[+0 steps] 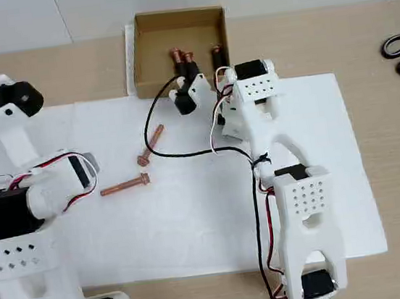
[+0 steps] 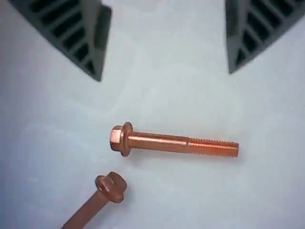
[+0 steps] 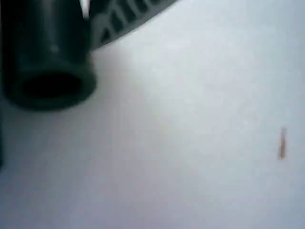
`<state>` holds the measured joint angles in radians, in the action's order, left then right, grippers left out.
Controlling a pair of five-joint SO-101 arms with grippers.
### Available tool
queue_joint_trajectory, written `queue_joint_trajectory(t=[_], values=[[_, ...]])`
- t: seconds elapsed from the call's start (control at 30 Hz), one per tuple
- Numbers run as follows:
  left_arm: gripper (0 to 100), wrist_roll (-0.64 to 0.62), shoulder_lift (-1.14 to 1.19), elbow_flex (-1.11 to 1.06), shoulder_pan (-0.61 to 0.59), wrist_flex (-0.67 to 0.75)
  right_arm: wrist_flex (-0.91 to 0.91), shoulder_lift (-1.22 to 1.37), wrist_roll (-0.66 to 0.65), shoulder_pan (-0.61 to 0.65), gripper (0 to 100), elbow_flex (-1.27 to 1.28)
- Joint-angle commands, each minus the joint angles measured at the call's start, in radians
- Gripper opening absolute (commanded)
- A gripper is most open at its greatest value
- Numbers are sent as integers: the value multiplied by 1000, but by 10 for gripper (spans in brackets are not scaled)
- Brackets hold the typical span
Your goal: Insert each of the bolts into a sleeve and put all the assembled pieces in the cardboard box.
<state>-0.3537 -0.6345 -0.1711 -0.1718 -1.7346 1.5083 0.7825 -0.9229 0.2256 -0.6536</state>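
Nearest bolt (image 2: 174,143) lies flat on the white sheet (image 1: 194,223): copper-coloured, flanged hex head, threaded tip. The second bolt (image 2: 102,198) is just beside its head, angled away. My left gripper (image 2: 164,74) hovers over the nearest one with ribbed dark fingers spread, I'd guess lined up to straddle the shank. My right gripper (image 1: 188,92) pinches a black tubular sleeve (image 3: 47,62), open mouth clear, its bolt already in, likely bound for the box. Cardboard box (image 1: 156,60), close behind, holds at least 2 assembled pieces (image 1: 183,58).
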Motion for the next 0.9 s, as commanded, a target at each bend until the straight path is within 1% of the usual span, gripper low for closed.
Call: queue_joint_trajectory(t=[0.0,0.1,0.17,0.23,0.4,0.47,0.6,0.67,0.77,0.87], values=[[164,8,-18,2,0,0,58,-10,15,-18,87,-23],[164,8,-18,2,0,0,165,-50,15,-25,38,-72],[164,8,-18,2,0,0,209,-74,17,-27,22,-89],[164,8,-18,2,2,0,216,-102,61,-28,14,-87],[164,8,-18,4,2,0,222,-206,242,-36,15,-87],[164,8,-18,4,2,0,225,-240,348,-38,15,-86],[164,8,-18,4,2,-2,228,-249,609,-38,14,-64],[164,8,-18,4,2,-2,228,-248,697,-31,15,-14],[164,8,-18,4,2,-2,219,-240,793,-33,18,83],[164,8,-18,4,2,-2,213,-211,816,-36,20,132]])
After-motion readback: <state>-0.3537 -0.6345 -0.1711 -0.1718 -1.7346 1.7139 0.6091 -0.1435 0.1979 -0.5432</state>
